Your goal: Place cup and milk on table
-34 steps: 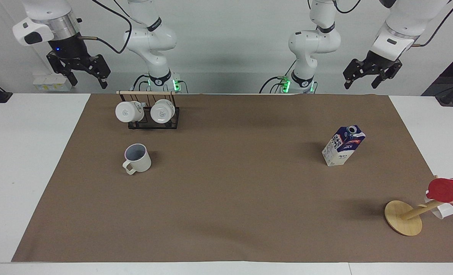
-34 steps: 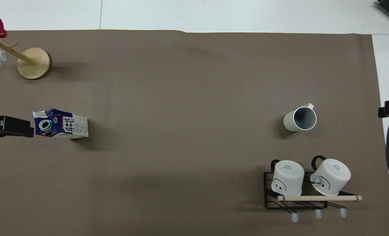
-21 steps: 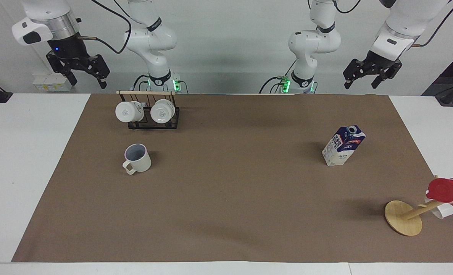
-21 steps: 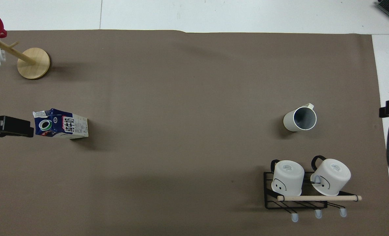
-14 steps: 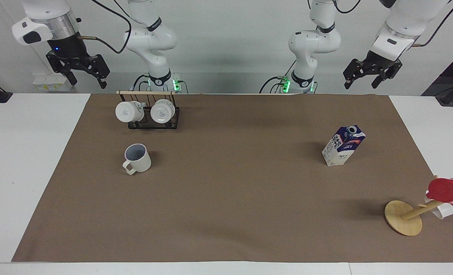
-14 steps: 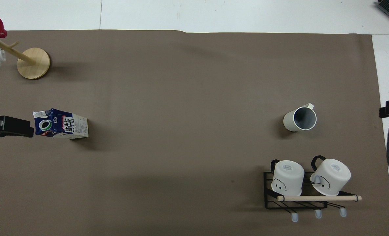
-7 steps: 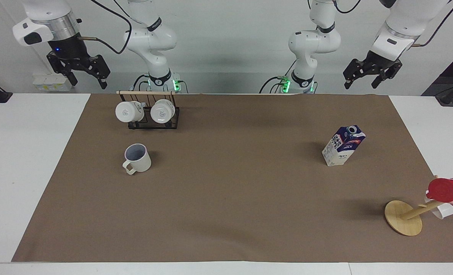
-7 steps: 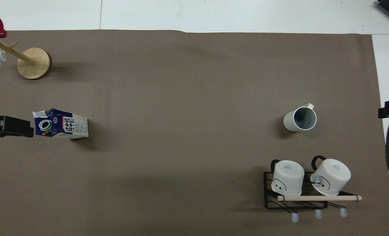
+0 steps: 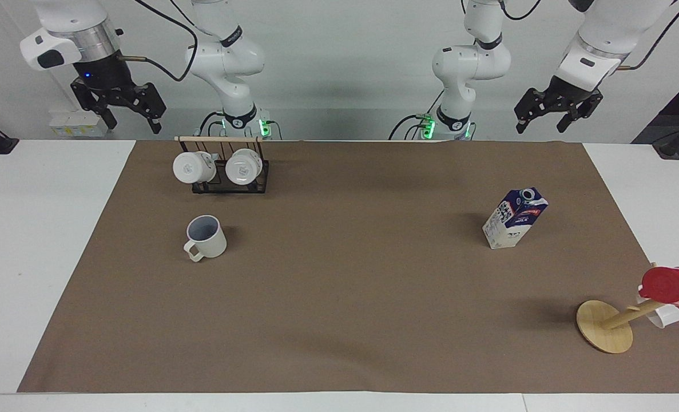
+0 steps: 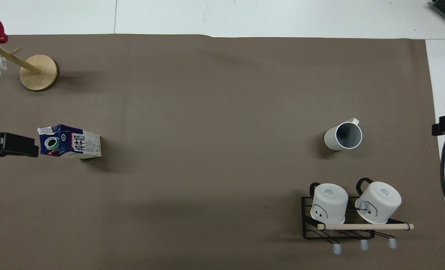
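We see the white table [image 9: 42, 240] with a brown sheet [image 9: 345, 297] covering most of it, pale grey wall at the robots' end. The cup [image 9: 206, 237] stands upright on the sheet toward the right arm's end, farther from the robots than the black wire rack [image 9: 230, 174] holding two white mugs [image 9: 216, 167]. The milk [image 9: 513, 218] stands upright on the sheet toward the left arm's end, well apart from the cup. A wooden disc stand [image 9: 605, 326] carrying a red cup [image 9: 672, 286] sits farther out at that end. Left claw [image 9: 556, 117] and right claw [image 9: 126, 111] both hang raised by the table's robot-side edge, fingers spread, holding nothing.
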